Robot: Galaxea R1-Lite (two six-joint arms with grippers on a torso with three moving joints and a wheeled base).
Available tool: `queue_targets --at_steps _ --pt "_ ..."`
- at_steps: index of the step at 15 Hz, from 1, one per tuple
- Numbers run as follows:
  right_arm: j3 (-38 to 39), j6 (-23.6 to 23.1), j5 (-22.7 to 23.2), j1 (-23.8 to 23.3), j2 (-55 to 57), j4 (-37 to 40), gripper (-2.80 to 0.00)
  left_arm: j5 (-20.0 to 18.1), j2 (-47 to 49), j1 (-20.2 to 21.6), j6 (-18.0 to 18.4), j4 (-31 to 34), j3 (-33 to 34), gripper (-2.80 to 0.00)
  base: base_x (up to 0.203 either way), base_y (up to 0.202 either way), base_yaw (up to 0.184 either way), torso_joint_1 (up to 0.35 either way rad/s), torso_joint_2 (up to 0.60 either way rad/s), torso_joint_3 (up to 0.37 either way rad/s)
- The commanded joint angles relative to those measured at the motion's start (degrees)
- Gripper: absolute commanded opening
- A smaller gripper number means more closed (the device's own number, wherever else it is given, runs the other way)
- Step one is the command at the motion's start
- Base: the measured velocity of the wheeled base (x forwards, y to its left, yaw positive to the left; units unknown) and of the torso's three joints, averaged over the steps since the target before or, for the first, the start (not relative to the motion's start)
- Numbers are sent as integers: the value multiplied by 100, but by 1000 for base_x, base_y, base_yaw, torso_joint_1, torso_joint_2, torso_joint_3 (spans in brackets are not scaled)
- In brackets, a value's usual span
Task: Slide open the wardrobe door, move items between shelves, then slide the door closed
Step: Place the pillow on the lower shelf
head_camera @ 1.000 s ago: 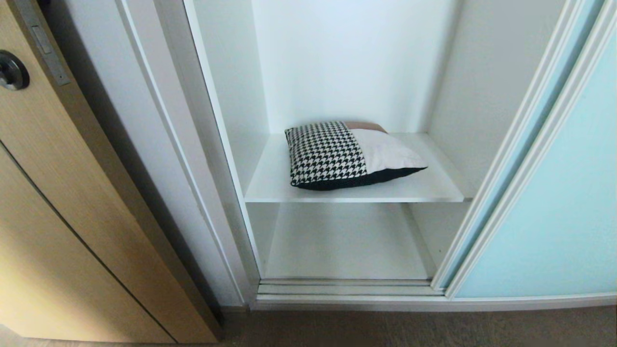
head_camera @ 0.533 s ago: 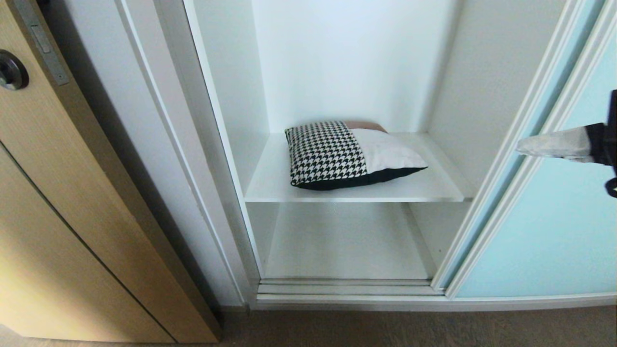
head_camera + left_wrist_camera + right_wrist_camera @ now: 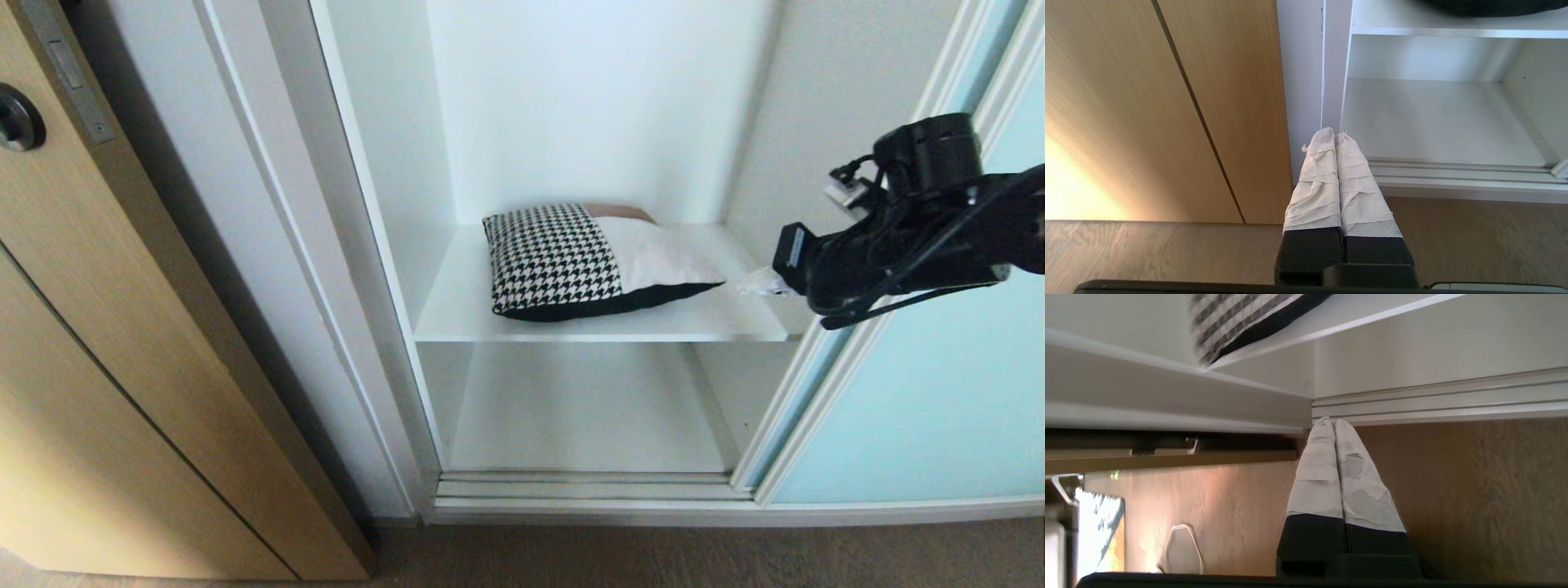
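The sliding wardrobe door (image 3: 939, 392), pale aqua glass, stands slid to the right, leaving the wardrobe open. A houndstooth, cream and brown cushion (image 3: 588, 261) lies on the upper white shelf (image 3: 457, 314); its corner also shows in the right wrist view (image 3: 1237, 322). The lower shelf (image 3: 588, 416) is bare. My right gripper (image 3: 755, 283) reaches in from the right, shut and empty, its taped tip at the shelf's right end, a short way from the cushion; its fingers (image 3: 1314, 465) are pressed together. My left gripper (image 3: 1335, 136) is parked higher than the right one, shut, in front of the wardrobe's left wall.
A tan wood-grain door (image 3: 122, 327) with a dark round handle (image 3: 18, 118) stands at the left. The door's floor track (image 3: 588, 488) runs along the wardrobe's bottom. A white cable (image 3: 1182, 549) lies on the wooden floor.
My right arm has come into the head view from the right edge and swung left, across the door's frame, to the upper shelf's right end. The cushion has not moved.
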Motion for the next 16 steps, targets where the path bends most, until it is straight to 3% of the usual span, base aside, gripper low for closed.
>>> queue_targets --at_steps 1,7,11,16 --pt "-569 207 6 -87 1039 -19 0 2 9 1 -1 4 1 -280 0 0 0 0 0 0" --pt "-1716 1048 39 -309 2075 41 0 -6 9 1 -1 2 1 -280 0 0 0 0 0 0" --pt "-2241 1215 67 -451 2656 -24 0 -6 9 1 -1 -5 1 -280 0 0 0 0 0 0" --pt "-2289 1484 345 -715 3239 -1402 0 2 9 1 -1 -5 1 -280 0 0 0 0 0 0"
